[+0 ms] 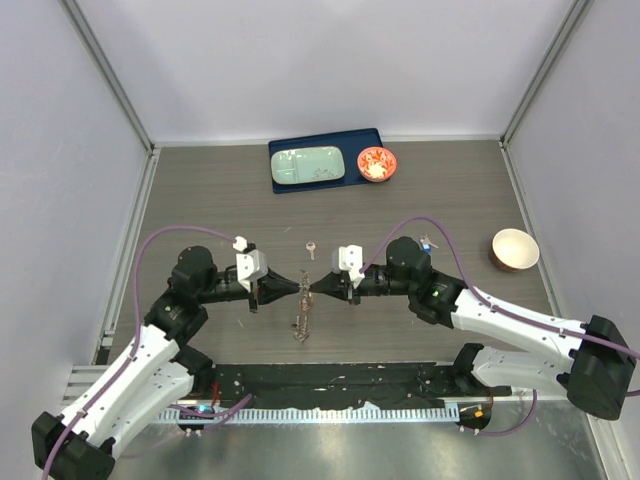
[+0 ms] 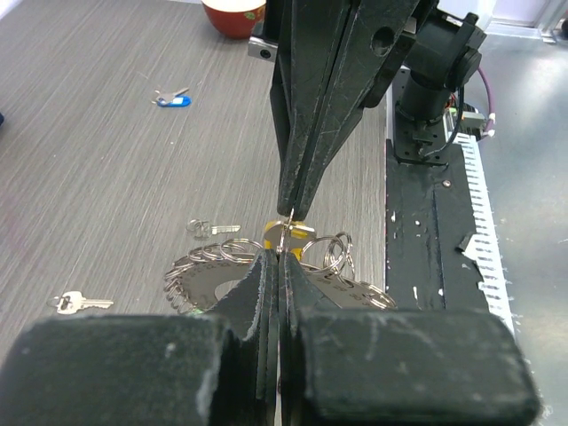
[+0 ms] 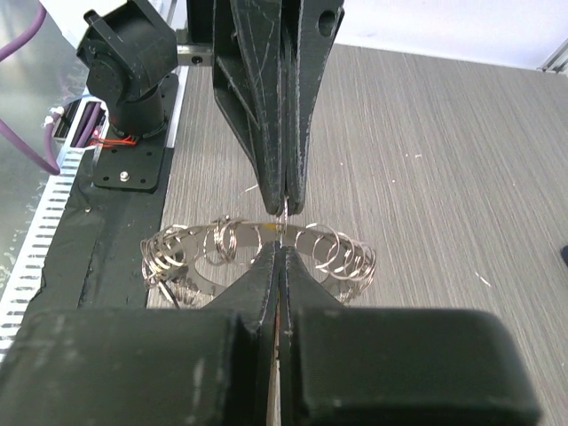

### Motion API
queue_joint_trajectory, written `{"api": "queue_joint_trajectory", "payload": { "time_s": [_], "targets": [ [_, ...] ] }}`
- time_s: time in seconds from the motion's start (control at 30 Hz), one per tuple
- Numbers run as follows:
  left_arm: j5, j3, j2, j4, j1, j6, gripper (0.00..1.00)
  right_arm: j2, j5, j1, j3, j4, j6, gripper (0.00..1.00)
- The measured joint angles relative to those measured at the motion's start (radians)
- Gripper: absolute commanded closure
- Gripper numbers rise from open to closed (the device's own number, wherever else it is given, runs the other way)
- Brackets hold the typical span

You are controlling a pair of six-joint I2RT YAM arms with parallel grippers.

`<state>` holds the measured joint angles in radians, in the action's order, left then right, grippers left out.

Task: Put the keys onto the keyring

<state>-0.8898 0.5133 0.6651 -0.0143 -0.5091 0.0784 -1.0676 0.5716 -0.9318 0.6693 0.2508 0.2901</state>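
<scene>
My two grippers meet tip to tip over the middle of the table, left gripper (image 1: 298,285) and right gripper (image 1: 314,286), both shut. Between the tips sit a small wire ring and the yellow key head (image 2: 300,232). The right gripper (image 3: 280,250) seems to pinch the yellow key. The left gripper (image 2: 282,256) pinches a small ring at the keyring's upper edge. The keyring (image 1: 301,322), a flat metal ring fringed with small rings, hangs below them (image 2: 209,284) (image 3: 351,257). A blue key (image 1: 427,241) (image 2: 173,98) and a silver key (image 1: 311,250) lie loose on the table.
Two silver keys (image 2: 213,229) (image 2: 82,303) lie beside the keyring. A tan bowl (image 1: 514,249) stands at the right. A blue tray (image 1: 360,140) at the back holds a pale green plate (image 1: 308,165) and a red bowl (image 1: 377,164). A black strip (image 1: 330,385) runs along the near edge.
</scene>
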Motion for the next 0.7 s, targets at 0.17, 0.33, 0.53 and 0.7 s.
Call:
{"api": "queue_joint_trajectory", "payload": {
  "time_s": [0.17, 0.33, 0.53, 0.7],
  "targets": [
    [-0.001, 0.000, 0.009, 0.018, 0.000, -0.020, 1.00, -0.011, -0.002, -0.003, 0.000, 0.026, -0.009, 0.99],
    [-0.003, 0.000, 0.016, 0.023, 0.000, -0.026, 1.00, -0.022, -0.005, -0.007, 0.000, 0.039, -0.013, 0.99],
    [0.001, 0.000, 0.016, 0.023, 0.000, -0.028, 1.00, -0.024, -0.011, -0.010, 0.000, 0.042, -0.012, 0.99],
    [0.038, 0.000, 0.015, 0.025, -0.001, -0.069, 1.00, -0.023, -0.026, -0.011, 0.000, 0.040, -0.006, 0.99]
  ]
}}
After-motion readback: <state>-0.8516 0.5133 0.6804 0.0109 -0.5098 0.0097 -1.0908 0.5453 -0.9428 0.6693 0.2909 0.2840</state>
